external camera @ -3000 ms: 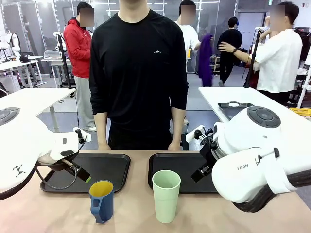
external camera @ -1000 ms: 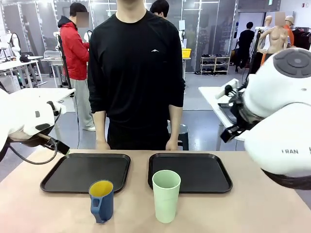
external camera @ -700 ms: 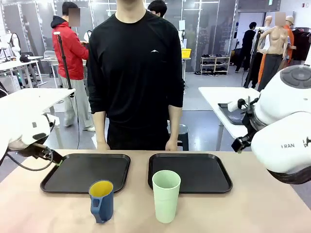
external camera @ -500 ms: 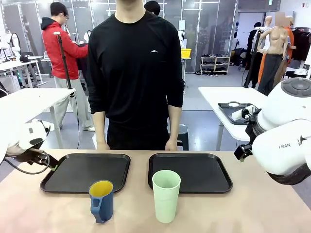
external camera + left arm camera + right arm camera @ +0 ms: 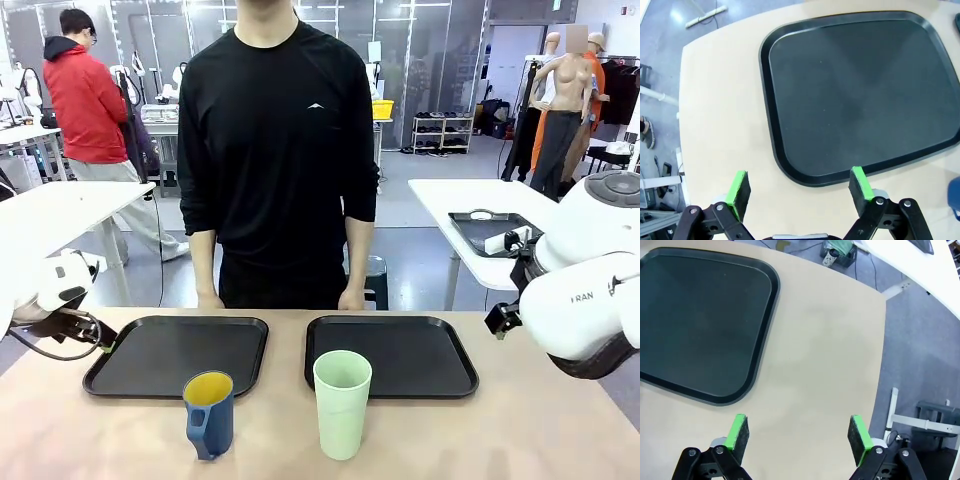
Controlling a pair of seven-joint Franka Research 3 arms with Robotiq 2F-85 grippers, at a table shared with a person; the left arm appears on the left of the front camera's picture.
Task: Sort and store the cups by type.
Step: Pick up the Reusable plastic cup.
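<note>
While your left claw (image 5: 799, 186) hangs spread and empty by the outer edge of the left tray (image 5: 170, 352) and your right claw (image 5: 799, 432) hangs likewise over bare table (image 5: 520, 430) right of the right tray (image 5: 400, 355), both cups stand on the table's near side: the dark blue cup (image 5: 209, 413) just before the left tray, the mint-green tumbler (image 5: 342, 405) just before the right one. Bring each claw in level around its cup's middle, close gently so the light plastic neither tips nor buckles, and set one type per tray.

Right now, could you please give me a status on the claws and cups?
Left claw open, right claw open. Blue cup, green tumbler on table, outside trays. Nothing blocking them.
</note>
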